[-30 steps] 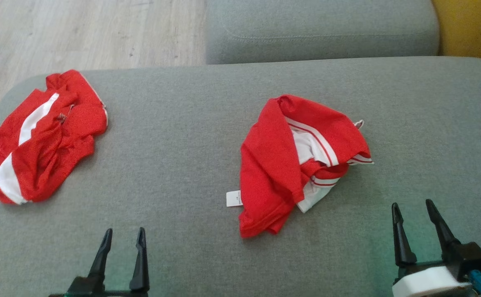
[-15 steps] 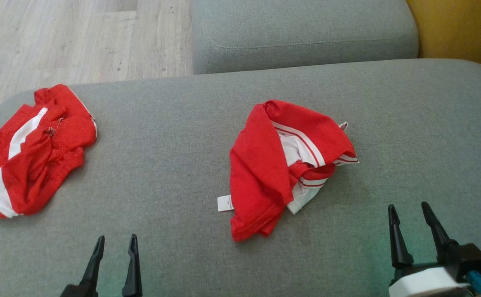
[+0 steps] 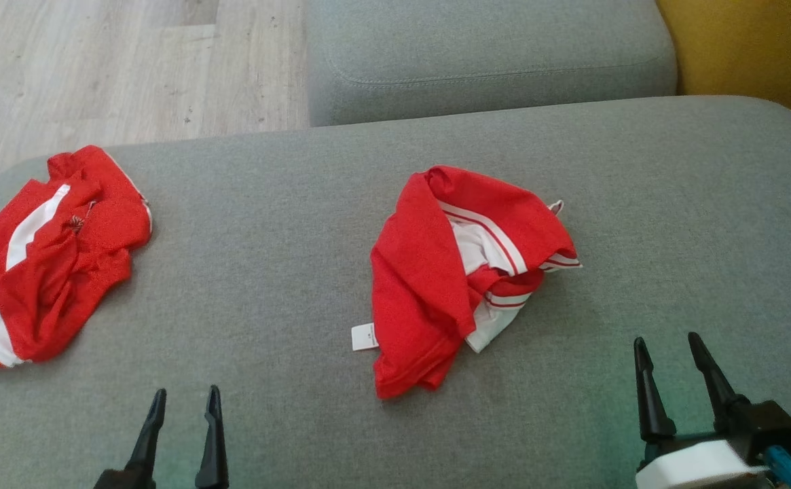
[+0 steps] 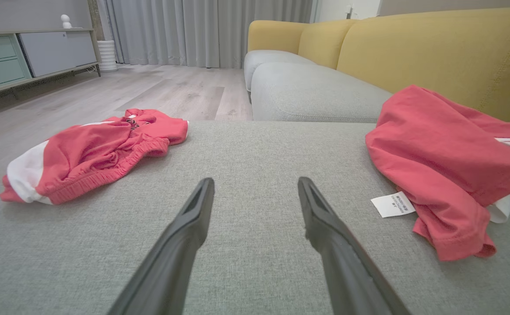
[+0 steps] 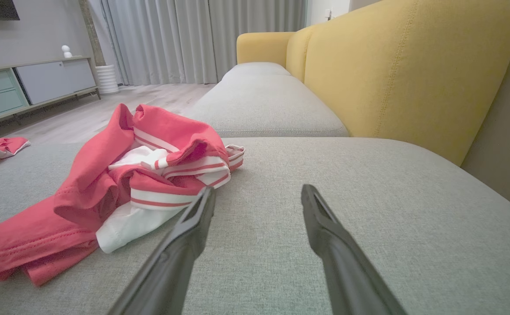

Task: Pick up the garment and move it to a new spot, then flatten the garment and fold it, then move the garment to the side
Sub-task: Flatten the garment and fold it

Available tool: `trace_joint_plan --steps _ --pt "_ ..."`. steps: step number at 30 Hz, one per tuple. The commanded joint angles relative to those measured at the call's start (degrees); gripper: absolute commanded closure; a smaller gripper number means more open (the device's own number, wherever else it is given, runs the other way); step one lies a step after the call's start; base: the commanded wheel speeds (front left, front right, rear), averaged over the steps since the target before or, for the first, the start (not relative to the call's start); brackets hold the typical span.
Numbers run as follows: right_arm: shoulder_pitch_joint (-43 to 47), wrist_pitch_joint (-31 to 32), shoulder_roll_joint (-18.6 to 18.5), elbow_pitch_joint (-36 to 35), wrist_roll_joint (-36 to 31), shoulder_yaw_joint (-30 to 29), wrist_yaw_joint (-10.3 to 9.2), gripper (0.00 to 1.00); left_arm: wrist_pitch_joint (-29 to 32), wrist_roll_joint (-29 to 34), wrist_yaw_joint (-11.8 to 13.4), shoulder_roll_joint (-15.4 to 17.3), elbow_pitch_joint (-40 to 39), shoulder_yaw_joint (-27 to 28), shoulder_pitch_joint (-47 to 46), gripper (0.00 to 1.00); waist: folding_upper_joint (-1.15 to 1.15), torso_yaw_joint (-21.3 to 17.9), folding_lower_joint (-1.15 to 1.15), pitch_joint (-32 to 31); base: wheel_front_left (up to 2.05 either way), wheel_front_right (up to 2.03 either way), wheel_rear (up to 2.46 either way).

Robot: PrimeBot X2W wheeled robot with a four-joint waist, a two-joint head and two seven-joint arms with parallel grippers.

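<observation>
Grey sofa seat (image 3: 266,285), broad and flat, carries two red pieces of clothing.

Garment (image 3: 460,272): red shirt with white, red-striped trim, crumpled in a heap near the middle of the seat. One red panel is folded over the top, with white fabric showing beneath on the right side. A small white label (image 3: 363,337) sticks out at its near-left edge and lies flat on the grey fabric.

Red shorts (image 3: 42,258): bunched, with a white side stripe, at the far left end of the seat by its rounded corner. They are well apart from the garment.

Left tool (image 3: 187,391): fingers spread apart and holding nothing. It sits at the near edge of the seat, between shorts and garment, touching neither. In its wrist view the label lies just right of the right finger.

Right tool (image 3: 665,337): fingers also parted and empty. It sits near the seat's front edge, to the right of the garment. In the head view there is bare grey fabric between it and the striped hem. In its own wrist view one fingertip lines up with that hem, and I cannot tell contact from there.

Beyond the seat: a second grey cushion (image 3: 490,61), a yellow backrest (image 3: 741,54) on the right, pale wood floor (image 3: 96,68) on the left.
</observation>
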Motion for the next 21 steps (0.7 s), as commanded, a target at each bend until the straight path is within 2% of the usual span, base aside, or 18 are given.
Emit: trace_joint_plan --steps 1,5,9,12,16,19,21 --pt "-1.7 -0.6 -0.4 -1.6 0.3 1.5 0.44 0.0 -0.7 0.4 -0.3 -0.3 -1.6 2.5 -1.8 0.0 0.0 -0.2 0.0 0.0 0.0 0.0 0.0" --pt "-2.0 -0.6 -0.4 -1.6 0.3 1.9 0.44 0.0 -0.7 1.9 -0.8 -0.4 -2.7 0.9 -2.9 0.0 0.0 -1.1 0.0 0.2 0.0 0.0 0.0" --pt "-2.8 -0.6 -0.4 -1.8 0.3 2.6 0.44 0.0 -0.7 1.9 -1.6 -0.6 -3.0 -3.2 -5.7 0.0 0.0 -2.3 0.0 0.6 0.0 0.0 0.0" --pt "-3.7 -0.6 -0.4 -2.1 0.5 3.7 0.44 0.0 -0.7 1.6 -2.4 -0.8 -1.8 -9.3 -10.3 0.0 0.0 -3.9 0.0 1.2 0.0 0.0 0.0" --pt "-5.0 -0.6 -0.4 -2.8 0.9 4.9 0.44 0.0 1.7 -2.2 -2.3 -0.8 2.0 -18.9 -17.9 0.0 0.0 -6.2 0.0 2.9 0.0 0.0 0.0" --pt "-6.0 -0.6 -0.4 -2.9 1.3 5.8 0.44 0.0 6.4 -10.2 -1.7 -0.8 5.6 -25.6 -22.7 0.0 0.0 -8.1 0.0 4.1 0.0 0.0 0.0" --pt "-6.7 -0.6 -0.4 -3.0 1.6 6.3 0.44 0.0 8.4 -14.3 0.0 -0.8 7.3 -28.9 -26.0 0.0 0.0 -9.5 0.0 5.0 0.0 0.0 0.0"
